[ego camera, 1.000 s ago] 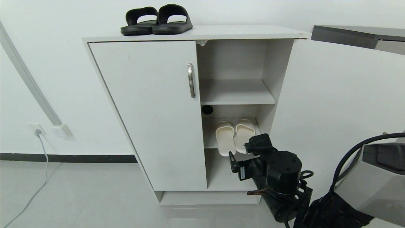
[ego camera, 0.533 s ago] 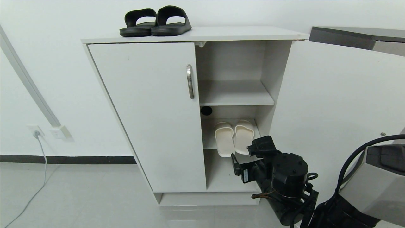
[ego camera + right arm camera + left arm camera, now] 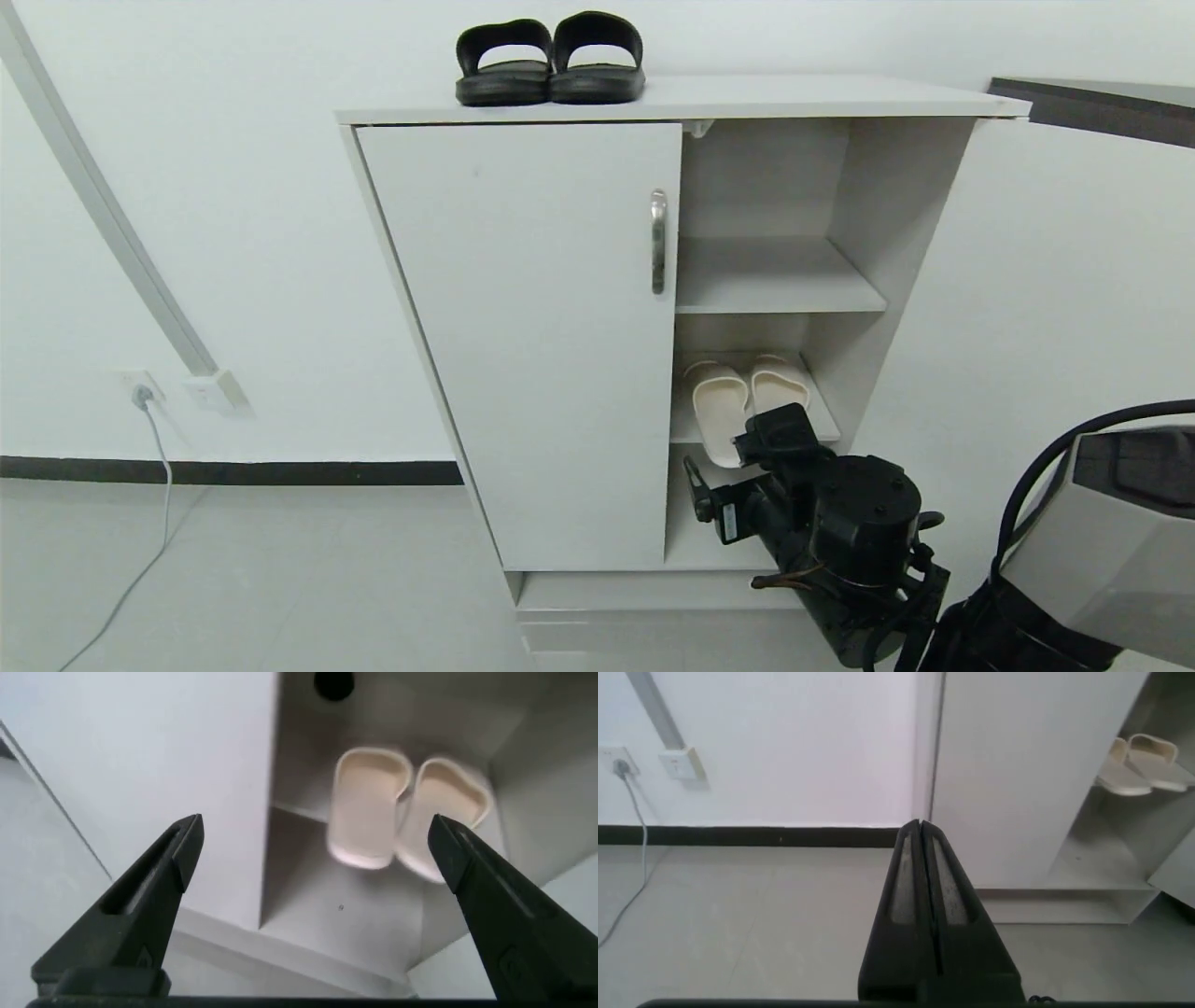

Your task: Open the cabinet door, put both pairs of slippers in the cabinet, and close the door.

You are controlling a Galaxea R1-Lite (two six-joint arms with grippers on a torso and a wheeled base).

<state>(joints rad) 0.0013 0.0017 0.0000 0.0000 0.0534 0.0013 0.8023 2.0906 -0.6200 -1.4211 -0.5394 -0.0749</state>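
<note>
smooth cream slippers (image 3: 742, 406) inside cabinet (image 3: 523, 327); matte black pair (image 3: 551, 61) on top; right gripper (image 3: 316, 831) wide, left gripper (image 3: 921, 831) closed.

Nothing legible anywhere; a small white sticker (image 3: 731, 525) behind the right claw (image 3: 719, 455) — lower right of the frame — is too small to read.

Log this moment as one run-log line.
right door open | white slippers in middle compartment | black slippers on cabinet top | right gripper open, facing white slippers | left gripper shut, empty
</note>
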